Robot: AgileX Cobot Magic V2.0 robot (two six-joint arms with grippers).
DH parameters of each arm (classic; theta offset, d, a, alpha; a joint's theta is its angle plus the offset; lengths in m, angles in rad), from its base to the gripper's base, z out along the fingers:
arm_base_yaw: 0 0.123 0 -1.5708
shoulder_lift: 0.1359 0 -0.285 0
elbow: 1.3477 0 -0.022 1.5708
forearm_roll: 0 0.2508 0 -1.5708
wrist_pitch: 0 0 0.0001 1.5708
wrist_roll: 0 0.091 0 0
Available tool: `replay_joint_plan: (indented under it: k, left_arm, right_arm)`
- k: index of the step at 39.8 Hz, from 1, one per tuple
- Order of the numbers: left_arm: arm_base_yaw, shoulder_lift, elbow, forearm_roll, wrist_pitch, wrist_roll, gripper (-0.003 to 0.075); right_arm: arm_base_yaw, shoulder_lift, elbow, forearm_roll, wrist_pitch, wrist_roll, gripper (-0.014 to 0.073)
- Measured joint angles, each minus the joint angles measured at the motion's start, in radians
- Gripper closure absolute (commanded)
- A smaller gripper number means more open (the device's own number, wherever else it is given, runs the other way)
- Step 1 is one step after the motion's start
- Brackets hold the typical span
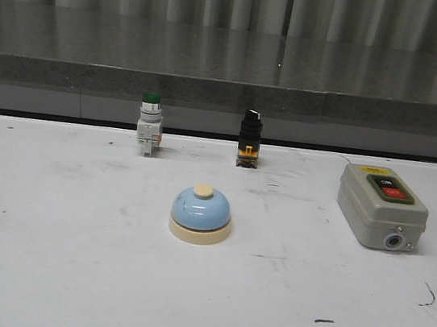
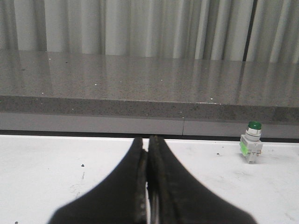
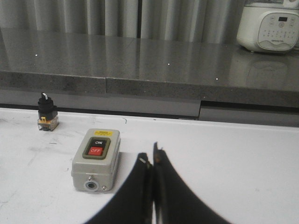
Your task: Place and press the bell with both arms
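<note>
The light-blue bell (image 1: 201, 214) with cream base and cream button stands upright on the white table, near the middle, in the front view only. Neither arm shows in the front view. My left gripper (image 2: 147, 140) is shut and empty, low over the table at the left, with the bell out of its view. My right gripper (image 3: 150, 156) is shut and empty, low over the table just right of the grey switch box (image 3: 96, 159).
A green-capped push button (image 1: 149, 124) (image 2: 252, 141) and a black selector switch (image 1: 248, 138) (image 3: 47, 112) stand at the table's back edge. The grey switch box (image 1: 381, 207) sits at the right. A grey stone ledge (image 1: 232, 64) runs behind, with a white cooker (image 3: 269, 25) on it.
</note>
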Motion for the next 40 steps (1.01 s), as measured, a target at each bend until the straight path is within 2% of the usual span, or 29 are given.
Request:
replay_joint_plan:
  k: [8, 40]
  left_arm:
    - [0.0, 0.0, 0.0, 0.0, 0.0, 0.0, 0.074]
    - [0.0, 0.0, 0.0, 0.0, 0.0, 0.0, 0.074]
  right_arm:
    - [0.0, 0.0, 0.0, 0.0, -0.053, 0.002, 0.0662]
    - [0.0, 0.0, 0.0, 0.001, -0.055, -0.002, 0.0662]
